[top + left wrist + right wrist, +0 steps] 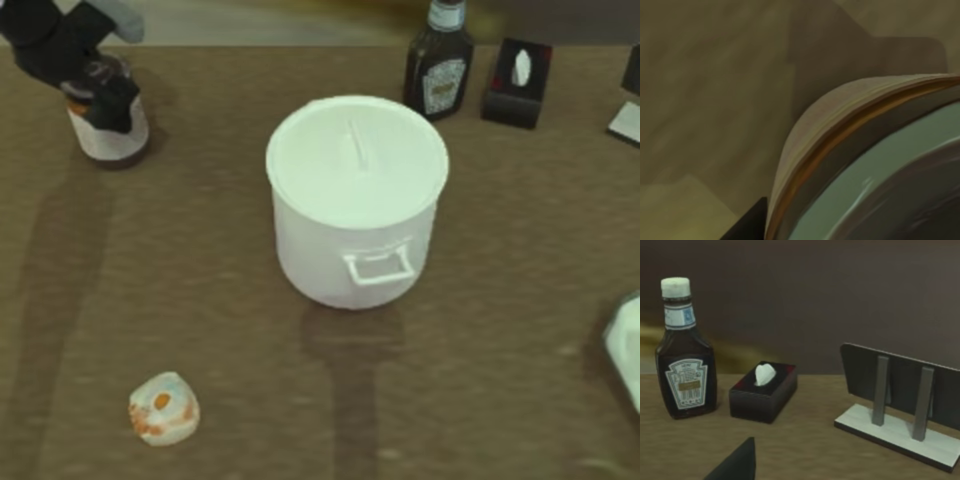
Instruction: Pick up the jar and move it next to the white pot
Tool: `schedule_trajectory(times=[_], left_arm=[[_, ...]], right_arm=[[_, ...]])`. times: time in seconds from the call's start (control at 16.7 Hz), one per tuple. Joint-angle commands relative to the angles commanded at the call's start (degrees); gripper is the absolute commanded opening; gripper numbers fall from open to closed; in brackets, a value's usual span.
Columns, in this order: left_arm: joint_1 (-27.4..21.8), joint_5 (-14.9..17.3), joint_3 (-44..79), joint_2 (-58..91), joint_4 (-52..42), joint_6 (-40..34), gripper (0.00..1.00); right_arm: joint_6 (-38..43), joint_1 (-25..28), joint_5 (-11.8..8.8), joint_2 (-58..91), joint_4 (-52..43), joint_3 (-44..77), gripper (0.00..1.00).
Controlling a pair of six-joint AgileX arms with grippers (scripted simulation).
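In the upper left of the top view, the left gripper (105, 90) sits down over the jar (110, 135), its dark fingers on either side of the lid, though I cannot tell from here whether they are clamped on it or merely around it. The jar stands on the brown table (500, 300) at that upper left corner, its white label and a sliver of orange band showing below the gripper, well apart from the white pot (355, 200). The pot stands upright in the middle of the frame, slightly above centre, with its flat lid on and its rectangular loop handle facing the lower edge of the picture. The left wrist view is filled at the lower right by the jar (865, 165) seen very close: the curved rim of its lid, the orange band and the pale label edge, with the table behind it. Along the top edge of the top view, just right of the pot, stands a dark sauce bottle (438, 65), and beside it a black tissue box (517, 82). A small crumpled white and orange object (163, 408) lies at the lower left. The right wrist view shows the sauce bottle (684, 355), the tissue box (764, 390) and a dark stand on a pale base (900, 405); of the right gripper itself only a dark fingertip is seen, at the bottom edge.
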Motion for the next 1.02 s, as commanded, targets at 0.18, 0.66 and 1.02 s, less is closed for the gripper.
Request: schedule_trajectory(times=[0.18,0.66,1.02], left_arm=[[0.15,-0.04,-3.92,-3.89,0.70,-0.01,0.00],[1.09,-0.30,-32.70,-27.47,4.29,0.11,0.00],[1.55,-0.41,-41.05,-35.50,5.49,0.15,0.00]], right_arm=[[0.00,0.00,0.00,0.00,0.00,0.00,1.00],[0.00,0.00,0.00,0.00,0.00,0.00,1.00],[0.00,0.00,0.00,0.00,0.00,0.00,1.00]])
